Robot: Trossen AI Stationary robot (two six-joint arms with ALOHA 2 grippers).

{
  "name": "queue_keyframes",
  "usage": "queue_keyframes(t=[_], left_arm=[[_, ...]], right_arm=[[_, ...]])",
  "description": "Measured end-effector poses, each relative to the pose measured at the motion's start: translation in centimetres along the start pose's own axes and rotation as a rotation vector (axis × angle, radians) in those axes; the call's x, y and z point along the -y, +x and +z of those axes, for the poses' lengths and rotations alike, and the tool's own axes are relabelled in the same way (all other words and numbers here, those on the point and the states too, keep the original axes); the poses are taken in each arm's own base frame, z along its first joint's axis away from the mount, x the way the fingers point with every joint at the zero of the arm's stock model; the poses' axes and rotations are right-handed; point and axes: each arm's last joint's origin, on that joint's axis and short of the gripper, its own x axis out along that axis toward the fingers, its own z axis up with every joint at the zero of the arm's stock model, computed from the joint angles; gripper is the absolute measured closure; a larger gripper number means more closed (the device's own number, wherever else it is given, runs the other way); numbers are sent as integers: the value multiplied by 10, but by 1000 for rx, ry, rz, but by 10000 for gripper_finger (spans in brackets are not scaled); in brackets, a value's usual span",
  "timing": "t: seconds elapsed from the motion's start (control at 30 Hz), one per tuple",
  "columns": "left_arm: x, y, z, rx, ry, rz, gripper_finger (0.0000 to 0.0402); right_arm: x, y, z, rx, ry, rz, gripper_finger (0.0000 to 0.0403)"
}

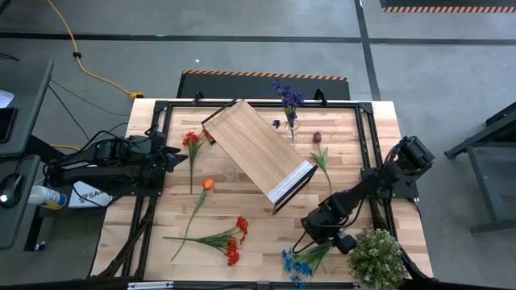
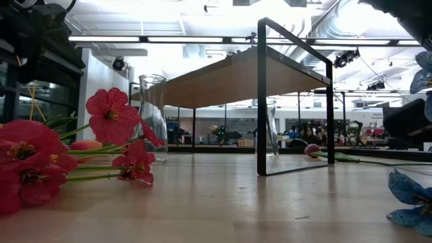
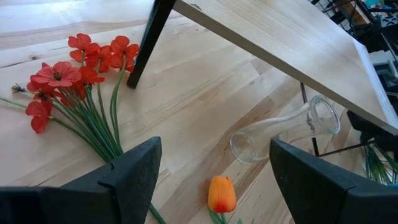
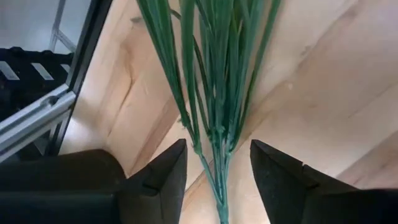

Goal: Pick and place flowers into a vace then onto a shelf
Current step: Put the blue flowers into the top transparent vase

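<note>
Down at the bottom of the high view, the blue flowers point(image 1: 297, 263) lie beside the bushy potted plant point(image 1: 376, 258) at lower right, and the right gripper point(image 1: 310, 234) sits low over their green stems point(image 4: 214, 93); in its wrist view the two dark fingers point(image 4: 155, 177) stand apart on either side of the stem bundle, not visibly pinching it. Left of that, red flowers point(image 1: 234, 239) and an orange tulip point(image 1: 208, 184) lie flat on the table point(image 1: 161, 250). In the centre the shelf point(image 1: 256, 151) stands askew, its white end edge toward lower right, with an empty glass vase point(image 3: 283, 129) standing upright beside it. At mid-left the left gripper point(image 1: 172, 157) waits, fingers spread wide with nothing between them. Farther up, purple flowers point(image 1: 288, 95) stand in a vase point(image 1: 292, 126) near the top edge, a maroon bloom point(image 1: 317, 138) just right of it.
</note>
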Motion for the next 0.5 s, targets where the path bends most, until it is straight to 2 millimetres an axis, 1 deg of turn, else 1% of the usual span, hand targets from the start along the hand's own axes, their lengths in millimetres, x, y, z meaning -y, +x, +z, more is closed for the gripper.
queue_keyframes(t=[0.23,0.5], left_arm=[[0,0,0,1,0,1,69],[0,0,0,1,0,1,69]], right_arm=[[1,0,-1,-8,5,-43,270],[2,0,-1,-7,4,-66,322]])
